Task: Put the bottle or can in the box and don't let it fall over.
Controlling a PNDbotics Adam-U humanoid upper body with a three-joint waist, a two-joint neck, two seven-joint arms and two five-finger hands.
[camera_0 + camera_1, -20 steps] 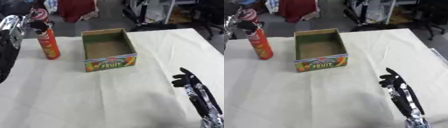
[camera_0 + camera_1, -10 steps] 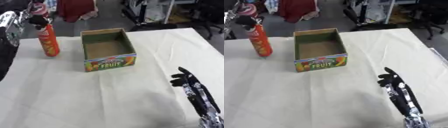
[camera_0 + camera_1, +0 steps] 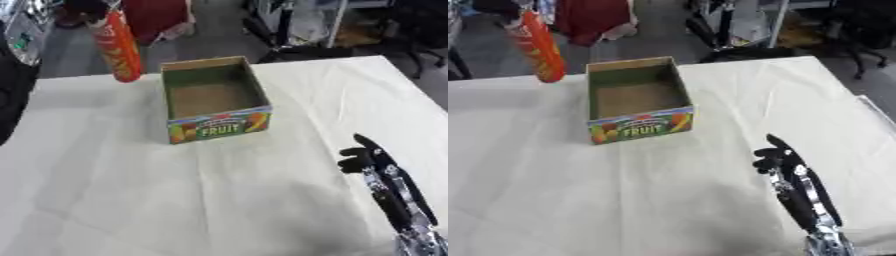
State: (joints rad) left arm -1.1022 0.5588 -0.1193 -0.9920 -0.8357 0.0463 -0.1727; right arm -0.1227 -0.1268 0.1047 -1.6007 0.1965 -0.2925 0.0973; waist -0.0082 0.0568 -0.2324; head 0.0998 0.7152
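A tall red can hangs in the air, slightly tilted, just left of the far-left corner of the box. My left hand is shut on its top end at the upper edge of the view, and only part of the hand shows. The open cardboard box, with a fruit print on its front, stands on the table; its inside holds nothing. My right hand rests open at the lower right, fingers up, well away from the box.
A white cloth covers the table. My black left arm fills the left edge. Chairs, a red cloth and other clutter stand on the floor beyond the far edge.
The can has risen off the table and moved right, toward the box's far-left corner, with my left hand on its top. The right hand has stayed put.
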